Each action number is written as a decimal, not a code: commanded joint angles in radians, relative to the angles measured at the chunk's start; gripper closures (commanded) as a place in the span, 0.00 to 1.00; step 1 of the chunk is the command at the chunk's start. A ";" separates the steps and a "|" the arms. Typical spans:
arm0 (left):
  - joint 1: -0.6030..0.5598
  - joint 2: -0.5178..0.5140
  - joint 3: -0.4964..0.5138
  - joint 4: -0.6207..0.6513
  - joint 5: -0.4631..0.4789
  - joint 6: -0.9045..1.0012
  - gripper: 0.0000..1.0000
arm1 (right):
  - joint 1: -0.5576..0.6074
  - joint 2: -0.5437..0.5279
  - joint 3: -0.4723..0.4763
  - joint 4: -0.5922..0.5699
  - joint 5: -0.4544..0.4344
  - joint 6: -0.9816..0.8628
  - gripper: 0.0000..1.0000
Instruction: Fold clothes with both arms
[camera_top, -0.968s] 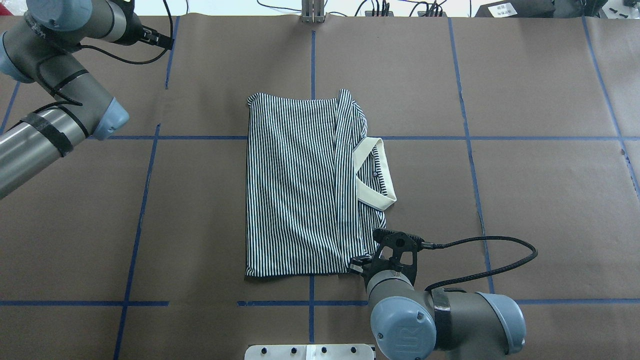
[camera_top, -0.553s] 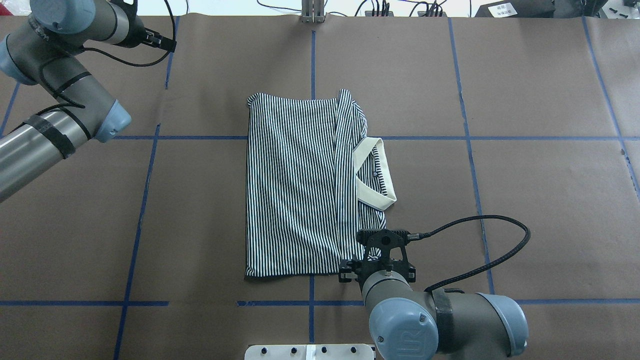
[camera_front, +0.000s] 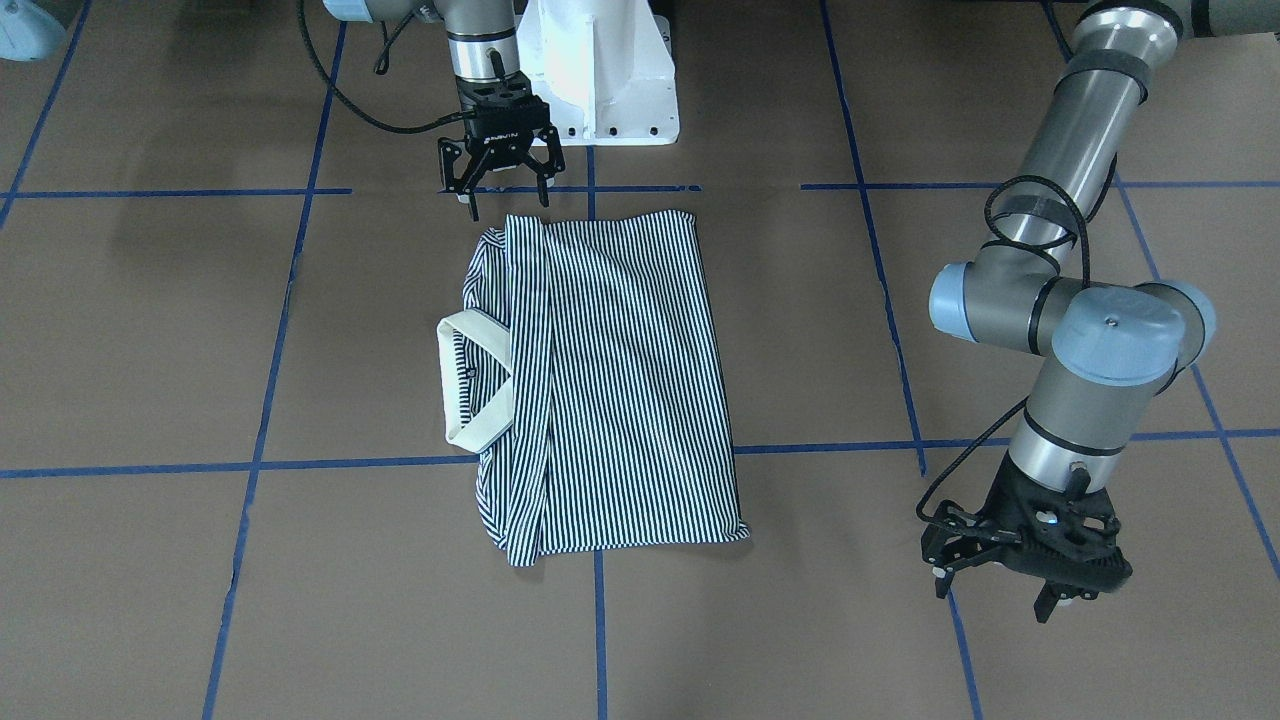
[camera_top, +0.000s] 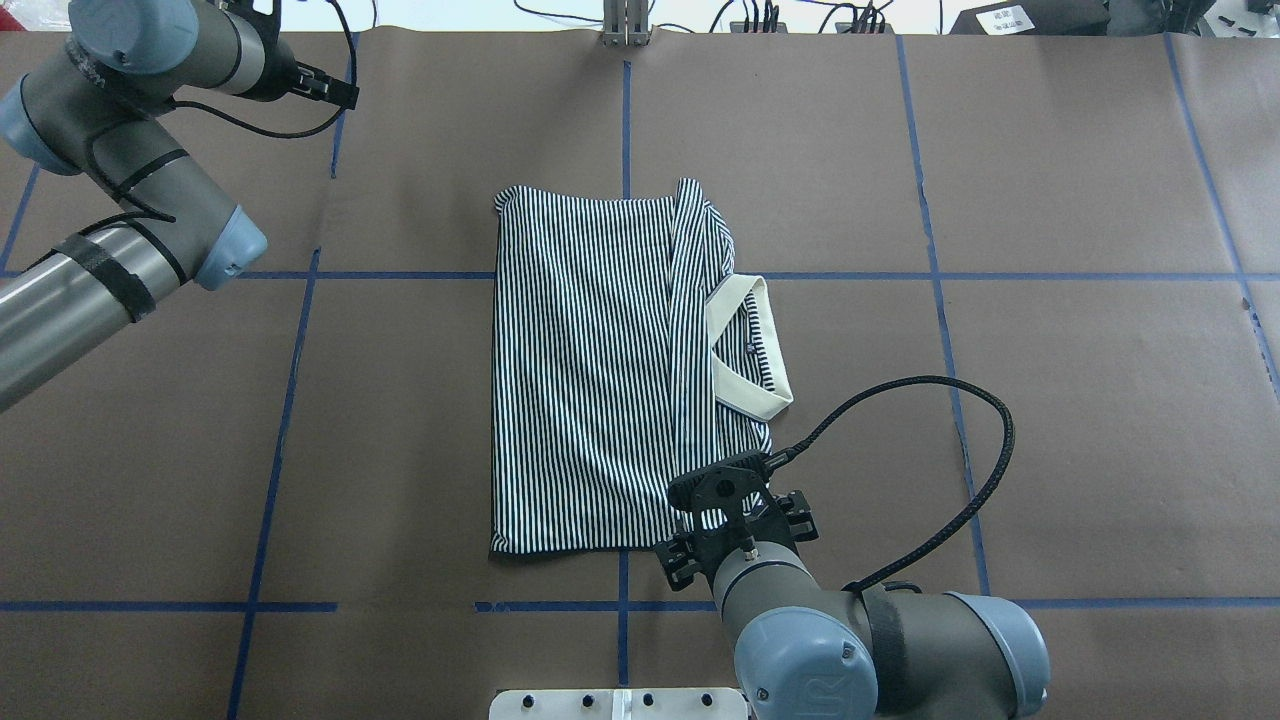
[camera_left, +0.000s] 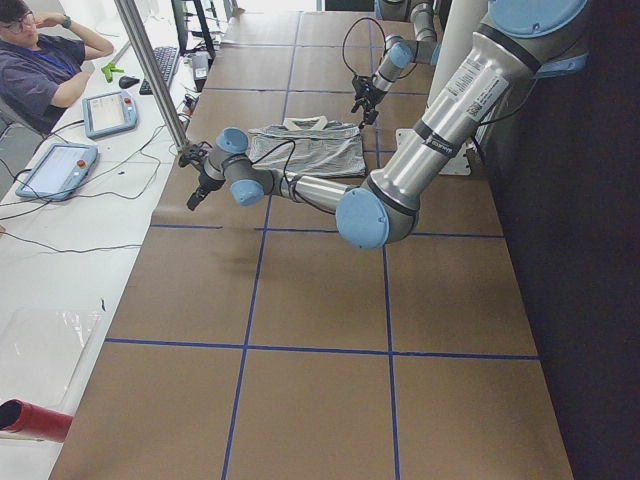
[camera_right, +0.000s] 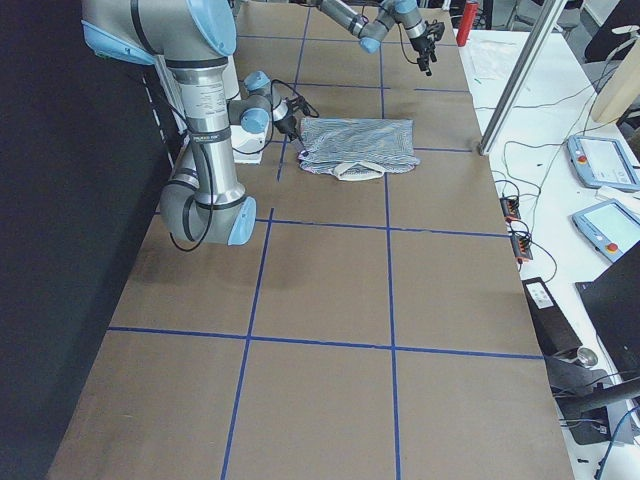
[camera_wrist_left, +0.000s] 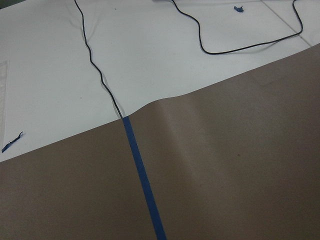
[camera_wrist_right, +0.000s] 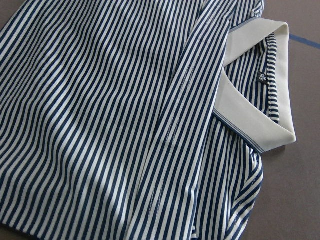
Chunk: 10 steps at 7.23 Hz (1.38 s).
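The striped polo shirt (camera_top: 590, 370) lies folded into a long rectangle at the table's middle, its cream collar (camera_top: 755, 400) sticking out on the right side. It also shows in the front-facing view (camera_front: 610, 380) and fills the right wrist view (camera_wrist_right: 125, 125). My right gripper (camera_front: 507, 205) is open and empty. It points down just at the shirt's near edge, by the corner on the collar side. My left gripper (camera_front: 1000, 590) is open and empty, far from the shirt near the table's far left edge. The left wrist view shows brown paper, blue tape and the white surface beyond with black cable on it.
The table is covered in brown paper (camera_top: 1080, 420) with blue tape lines (camera_top: 300, 330). The white pedestal base (camera_front: 600, 70) stands at the robot's side. A metal post (camera_top: 625, 20) and cables sit at the far edge. An operator (camera_left: 40, 60) sits beyond the table.
My right wrist has moved left and turned above the shirt's near collar-side corner, and its cable loop has swung with it. My left arm has shifted slightly. The shirt has not moved.
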 joint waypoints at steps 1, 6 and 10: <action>0.001 0.000 0.001 -0.001 0.000 -0.005 0.00 | -0.012 -0.001 -0.004 0.013 -0.019 -0.143 0.29; 0.003 0.014 -0.001 -0.001 -0.002 -0.006 0.00 | -0.032 0.004 -0.030 0.034 -0.019 -0.227 0.41; 0.003 0.015 0.001 -0.001 -0.002 -0.006 0.00 | -0.032 0.033 -0.081 0.039 -0.019 -0.248 0.45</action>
